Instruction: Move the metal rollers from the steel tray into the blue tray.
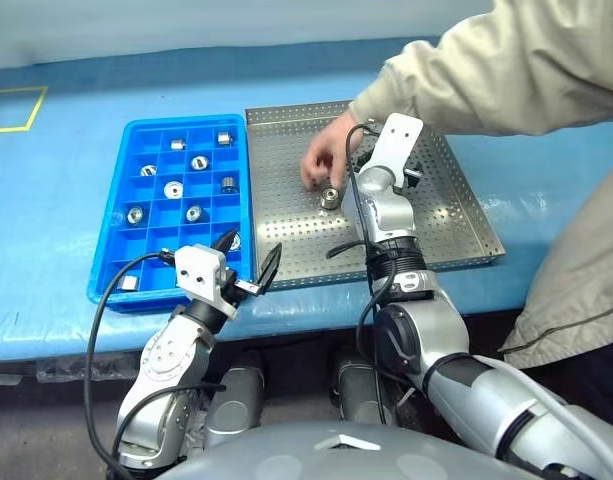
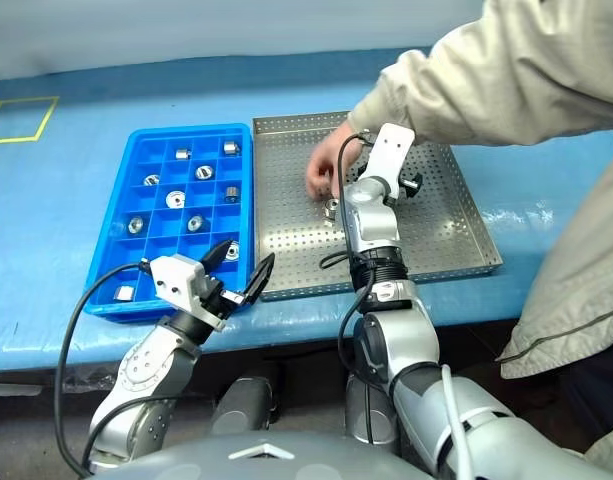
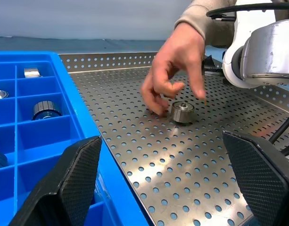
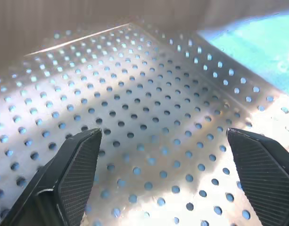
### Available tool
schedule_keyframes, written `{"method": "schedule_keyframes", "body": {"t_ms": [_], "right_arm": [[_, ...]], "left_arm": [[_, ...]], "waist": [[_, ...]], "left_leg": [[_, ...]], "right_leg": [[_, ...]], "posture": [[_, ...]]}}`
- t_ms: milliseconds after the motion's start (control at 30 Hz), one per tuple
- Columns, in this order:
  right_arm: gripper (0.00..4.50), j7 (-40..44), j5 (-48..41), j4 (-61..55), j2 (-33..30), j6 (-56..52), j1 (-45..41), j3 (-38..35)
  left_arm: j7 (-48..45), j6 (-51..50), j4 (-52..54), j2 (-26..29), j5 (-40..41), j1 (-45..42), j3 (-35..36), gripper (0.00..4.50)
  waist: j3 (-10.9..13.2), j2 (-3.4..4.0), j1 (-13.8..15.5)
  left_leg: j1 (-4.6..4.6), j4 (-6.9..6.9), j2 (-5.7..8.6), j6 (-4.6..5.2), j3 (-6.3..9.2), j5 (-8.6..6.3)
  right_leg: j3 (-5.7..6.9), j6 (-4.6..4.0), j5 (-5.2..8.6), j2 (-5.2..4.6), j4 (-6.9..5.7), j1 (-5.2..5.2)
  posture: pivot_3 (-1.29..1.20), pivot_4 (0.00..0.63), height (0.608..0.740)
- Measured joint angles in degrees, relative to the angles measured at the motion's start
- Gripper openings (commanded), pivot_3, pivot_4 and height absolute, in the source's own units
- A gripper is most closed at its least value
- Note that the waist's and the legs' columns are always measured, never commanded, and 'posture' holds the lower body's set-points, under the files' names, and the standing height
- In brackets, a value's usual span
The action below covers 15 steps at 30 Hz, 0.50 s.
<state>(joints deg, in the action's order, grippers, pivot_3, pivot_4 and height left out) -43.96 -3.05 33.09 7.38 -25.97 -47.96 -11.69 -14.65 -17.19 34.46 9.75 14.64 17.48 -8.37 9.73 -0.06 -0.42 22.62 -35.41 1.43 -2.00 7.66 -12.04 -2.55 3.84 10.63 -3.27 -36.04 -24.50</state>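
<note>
Step in hand: fetching a roller (image 1: 329,196), centre frame on the steel tray (image 1: 456,235), beside a person's hand (image 1: 326,155). Both the right gripper (image 4: 165,176) and the left gripper (image 1: 249,268) are spread, empty. Next: wait for the hand to clear, then straddle the roller, carry to the blue tray (image 1: 111,250).

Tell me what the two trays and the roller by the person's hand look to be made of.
Steel tray: grey sheet metal, going by its dull sheen, rows of punched holes and folded rims.
Blue tray: likely moulded plastic; even bright blue colour, thin divider walls, soft gloss.
Roller: probably polished steel; shiny silver, mirror-like on its side.
</note>
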Motion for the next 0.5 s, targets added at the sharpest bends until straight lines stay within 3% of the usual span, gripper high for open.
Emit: {"method": "schedule_keyframes", "body": {"t_ms": [133, 333, 500], "right_arm": [[4.47, 2.15, -0.12, -4.57, 0.09, -2.4, 3.34, 1.19], [4.47, 18.58, -4.04, -16.04, 0.51, -6.23, 11.68, 9.01], [4.47, 26.23, -3.77, -22.94, 1.03, -9.47, 16.84, 16.74]], "left_arm": [[0.0, -0.15, 0.0, 0.08, 0.01, 0.02, 0.04, 4.5], [-0.03, -0.29, 0.01, 0.5, 0.04, 0.11, 0.4, 4.5], [-0.06, -0.28, 0.02, 0.63, 0.04, 0.21, 0.55, 4.5]], "waist": [[0.0, 0.0, 0.0], [0.0, 0.01, -0.16], [0.0, 0.01, 0.16]], "left_leg": [[0.0, 0.03, 0.0, 0.0, 0.0, 0.0], [-0.02, 0.03, -0.03, 0.0, 0.02, 0.0], [-0.01, -0.01, -0.02, 0.0, 0.03, 0.0]], "right_leg": [[0.0, 0.0, 0.0, 0.0, 0.02, 0.0], [0.03, -0.01, 0.01, 0.0, -0.01, -0.02], [0.04, 0.0, 0.02, -0.01, 0.01, 0.0]], "posture": [[0.22, 0.15, 0.74], [0.23, 0.15, 0.74], [0.22, 0.15, 0.74]]}}
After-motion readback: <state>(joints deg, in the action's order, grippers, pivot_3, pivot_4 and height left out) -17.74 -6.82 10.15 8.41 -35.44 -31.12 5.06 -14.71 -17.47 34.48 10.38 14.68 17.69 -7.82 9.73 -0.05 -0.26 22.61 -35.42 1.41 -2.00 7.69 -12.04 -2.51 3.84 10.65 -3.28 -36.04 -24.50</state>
